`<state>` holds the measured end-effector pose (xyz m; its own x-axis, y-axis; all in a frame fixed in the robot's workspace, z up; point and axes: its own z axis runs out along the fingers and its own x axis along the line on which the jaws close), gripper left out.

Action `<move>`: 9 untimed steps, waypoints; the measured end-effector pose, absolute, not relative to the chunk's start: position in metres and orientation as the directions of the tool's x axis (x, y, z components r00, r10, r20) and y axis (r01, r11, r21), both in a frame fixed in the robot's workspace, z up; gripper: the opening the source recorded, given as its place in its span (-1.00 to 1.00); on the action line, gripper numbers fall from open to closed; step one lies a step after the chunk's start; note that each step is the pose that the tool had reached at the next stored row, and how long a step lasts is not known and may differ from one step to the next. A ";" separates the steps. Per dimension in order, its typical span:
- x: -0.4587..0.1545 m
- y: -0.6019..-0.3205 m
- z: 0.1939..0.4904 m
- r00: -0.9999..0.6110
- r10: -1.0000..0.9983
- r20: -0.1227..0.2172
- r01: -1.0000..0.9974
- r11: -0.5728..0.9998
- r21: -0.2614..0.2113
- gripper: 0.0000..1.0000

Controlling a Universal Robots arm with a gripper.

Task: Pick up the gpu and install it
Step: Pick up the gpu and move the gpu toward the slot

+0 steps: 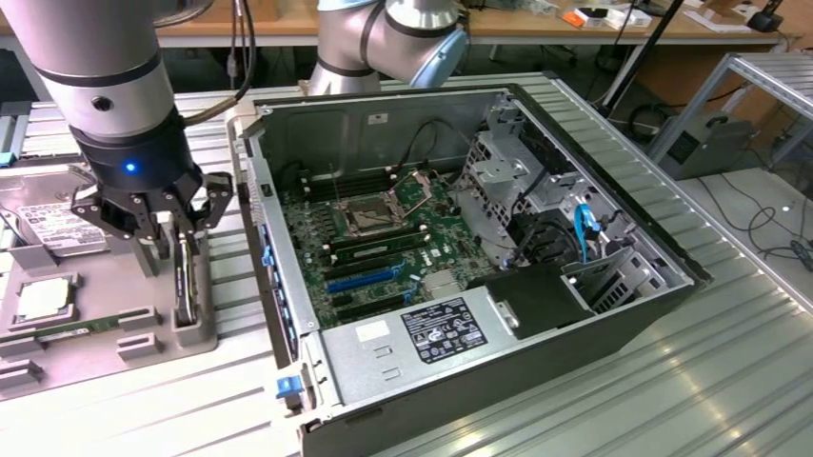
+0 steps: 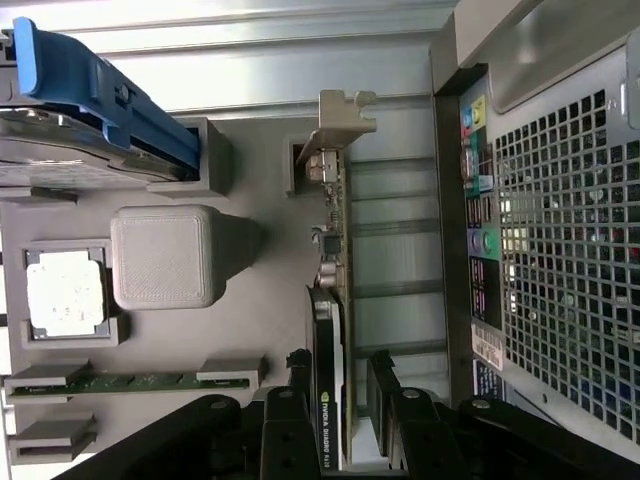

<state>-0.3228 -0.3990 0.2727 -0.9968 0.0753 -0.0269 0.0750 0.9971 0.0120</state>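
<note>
Gpu [image 2: 335, 250] on edge in gray holder [image 2: 265, 300], part-open pincer [image 2: 340, 368] astride it, nothing held

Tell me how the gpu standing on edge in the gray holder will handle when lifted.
The gpu is a thin circuit board with a metal bracket, so probably stiff and light. Standing on edge in the gray holder, it may tip if nudged sideways. Its exposed components look fragile, so a hard pinch could harm them.

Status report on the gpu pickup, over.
Hand open, straddling the gpu. It stands on edge in gray holder, not gripped. Computer case close alongside.
</note>
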 end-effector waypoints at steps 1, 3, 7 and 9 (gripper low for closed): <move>-0.323 -0.399 0.271 -0.997 0.075 -0.027 0.075 0.997 0.012 -0.28; -0.323 -0.399 0.265 -0.997 0.075 -0.027 0.075 0.997 0.011 -0.28; -0.323 -0.399 0.255 -0.997 0.075 -0.027 0.075 0.997 0.010 -0.28; -0.323 -0.396 0.253 -0.997 0.075 -0.027 0.075 0.997 0.009 -0.28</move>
<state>-0.3228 -0.3964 0.2533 -0.9968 0.0753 -0.0273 0.0751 0.9971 0.0094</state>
